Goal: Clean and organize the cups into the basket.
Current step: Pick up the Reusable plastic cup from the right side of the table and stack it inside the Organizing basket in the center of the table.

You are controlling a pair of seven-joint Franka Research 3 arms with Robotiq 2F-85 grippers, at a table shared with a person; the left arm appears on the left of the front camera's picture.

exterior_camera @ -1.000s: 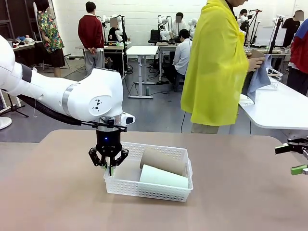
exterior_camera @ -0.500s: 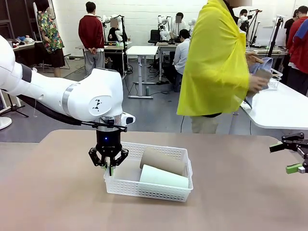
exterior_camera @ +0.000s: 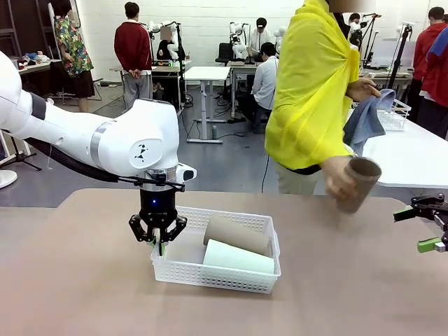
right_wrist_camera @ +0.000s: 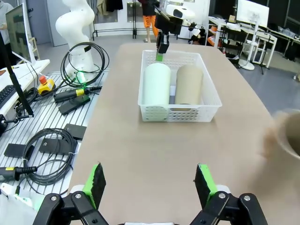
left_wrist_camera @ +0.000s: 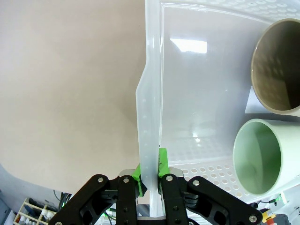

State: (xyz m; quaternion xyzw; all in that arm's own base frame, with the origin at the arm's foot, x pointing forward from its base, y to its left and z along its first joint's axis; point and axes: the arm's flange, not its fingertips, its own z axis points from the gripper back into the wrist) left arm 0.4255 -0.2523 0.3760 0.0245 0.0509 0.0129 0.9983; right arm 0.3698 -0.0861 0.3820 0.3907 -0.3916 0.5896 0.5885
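Busy lab, tan bench (exterior_camera: 84, 280), white basket (exterior_camera: 210, 274) at its middle, mint cup (exterior_camera: 238, 257) and brown cup (exterior_camera: 236, 234) lying side by side inside, left fingers (left_wrist_camera: 162, 162) pinching the basket's wall, right fingers (right_wrist_camera: 96, 183) spread apart, person's hand (exterior_camera: 336, 178) holding a second brown cup (exterior_camera: 358, 183).

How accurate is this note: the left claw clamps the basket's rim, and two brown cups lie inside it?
One error: a brown cup and a mint green cup lie inside, not two brown ones, as the left wrist view shows. The left claw does clamp the basket by its rim.
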